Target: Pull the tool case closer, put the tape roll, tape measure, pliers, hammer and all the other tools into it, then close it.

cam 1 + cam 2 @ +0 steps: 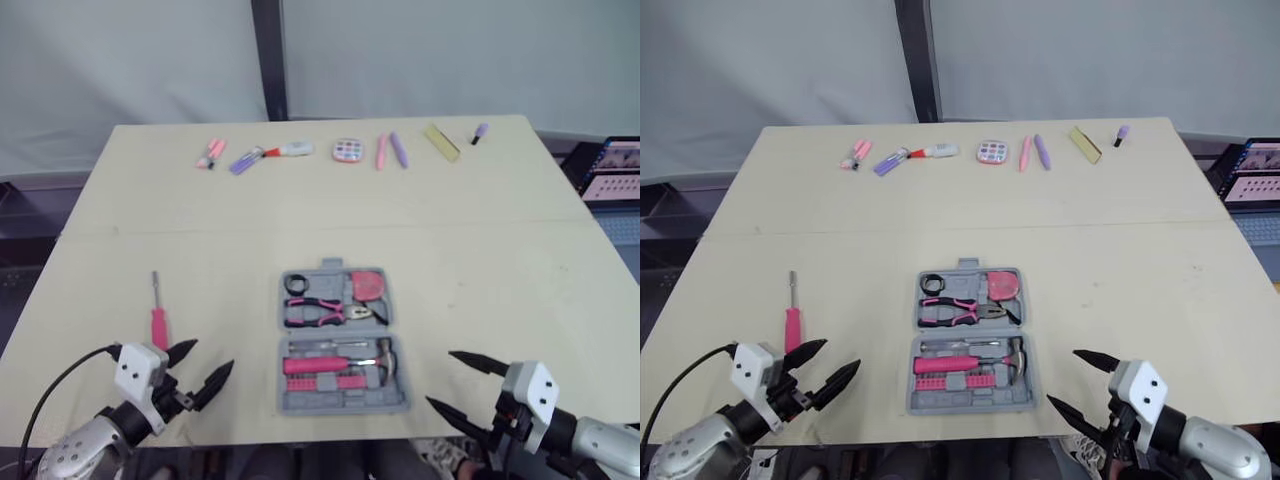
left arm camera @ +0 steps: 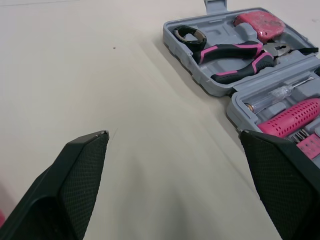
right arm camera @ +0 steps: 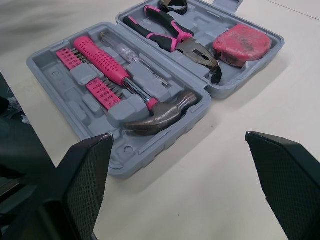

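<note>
Grey tool case (image 1: 340, 403) lies open; tape roll (image 1: 297, 284), pliers (image 1: 318, 312), tape measure (image 1: 368, 285) and hammer (image 1: 335, 363) sit inside. Pink screwdriver (image 1: 158, 322) lies left of case, not yet packed. Left gripper (image 1: 212, 355) and right gripper (image 1: 440, 377) flank case, jaws spread, empty. Next, likely: left gripper pinches the screwdriver handle.

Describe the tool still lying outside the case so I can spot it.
On the table, look to the robot's left of the open grey tool case. The screwdriver lies there, ahead of the left gripper: pink handle, thin metal shaft, the only tool outside it.
</note>
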